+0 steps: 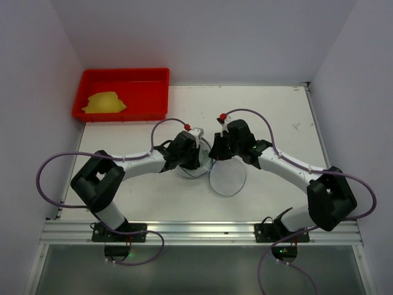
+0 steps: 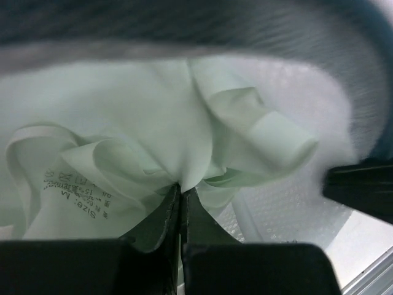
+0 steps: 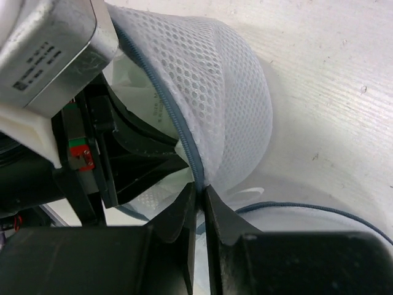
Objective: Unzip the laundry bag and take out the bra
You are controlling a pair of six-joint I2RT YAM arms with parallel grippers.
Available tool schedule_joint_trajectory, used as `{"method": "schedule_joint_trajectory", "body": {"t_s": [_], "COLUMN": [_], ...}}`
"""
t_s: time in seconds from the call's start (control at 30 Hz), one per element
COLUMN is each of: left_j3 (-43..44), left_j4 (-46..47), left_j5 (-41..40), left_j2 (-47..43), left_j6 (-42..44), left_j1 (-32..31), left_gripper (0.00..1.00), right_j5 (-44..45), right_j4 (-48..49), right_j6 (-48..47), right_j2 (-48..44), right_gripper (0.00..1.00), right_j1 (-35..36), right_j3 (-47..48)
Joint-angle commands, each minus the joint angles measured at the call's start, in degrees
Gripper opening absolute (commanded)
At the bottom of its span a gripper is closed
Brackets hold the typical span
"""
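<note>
The white mesh laundry bag [image 3: 227, 86] lies open at the table's centre, its round lid [image 1: 228, 177] flopped flat toward the near side. My right gripper [image 3: 200, 186] is shut on the bag's blue-grey zipper rim [image 3: 178, 129] and holds the dome's edge up. My left gripper [image 2: 181, 187] reaches inside the bag and is shut on a fold of the pale white bra [image 2: 141, 123], whose size label [image 2: 77, 193] shows at the left. In the top view both grippers [image 1: 195, 150] [image 1: 216, 149] meet over the bag, which they mostly hide.
A red plastic tray [image 1: 158, 78] stands at the back left with a yellow cloth [image 1: 104, 102] in it. White walls enclose the table on three sides. The left arm's body [image 3: 55, 55] sits close against the bag in the right wrist view.
</note>
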Motion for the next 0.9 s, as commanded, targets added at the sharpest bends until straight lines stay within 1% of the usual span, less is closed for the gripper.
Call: {"method": "schedule_joint_trajectory", "body": {"t_s": [0.0,0.03,0.07,0.17,0.23,0.3,0.43,0.47,0.57,0.7,0.87], "left_j3": [-1.7,-2.1,-2.2,-3.4,-3.8,-4.0,-4.5,-4.7,-4.9,-4.8,-5.2], "left_j4": [3.2,3.3,3.5,4.5,6.8,7.4,7.9,8.0,8.2,7.9,8.1], "left_j5": [-2.4,-2.4,-2.5,-2.7,-2.3,-1.8,-1.6,-1.7,-1.9,-2.1,-2.6], "left_j2": [-0.1,-0.5,-1.2,-4.4,-6.1,-7.2,-8.4,-8.9,-9.7,-10.2,-10.7], "left_j6": [-2.9,-3.3,-3.8,-5.2,-6.0,-6.7,-7.4,-7.7,-8.1,-8.5,-9.4], "left_j1": [0.9,1.0,1.0,1.3,1.5,1.5,1.6,1.6,1.7,2.2,2.5], "left_gripper": [0.00,0.00,0.00,0.00,0.00,0.00,0.00,0.00,0.00,0.00,0.00], "right_j5": [0.4,0.6,0.6,0.5,0.1,-0.9,-1.2,-1.8,-2.2,-2.0,-1.9], "right_j4": [1.5,2.1,2.4,2.8,3.0,3.2,4.2,4.6,6.7,8.2,9.4], "right_j6": [1.2,1.5,1.7,1.8,2.1,2.3,3.5,4.0,6.8,9.7,12.8], "right_j2": [-3.0,-3.9,-4.4,-5.0,-4.5,-3.8,-2.8,-2.6,-2.7,-0.8,2.2], "right_gripper": [0.13,0.17,0.25,0.31,0.31,0.35,0.43,0.49,0.51,0.51,0.46], "right_j1": [-0.4,-0.4,-0.4,-0.5,-0.5,-0.5,-0.5,-0.5,-0.5,-0.5,-0.5], "right_j3": [-1.4,-2.8,-3.4,-4.7,-4.5,-4.3,-3.8,-3.8,-4.2,-4.4,-4.9]}}
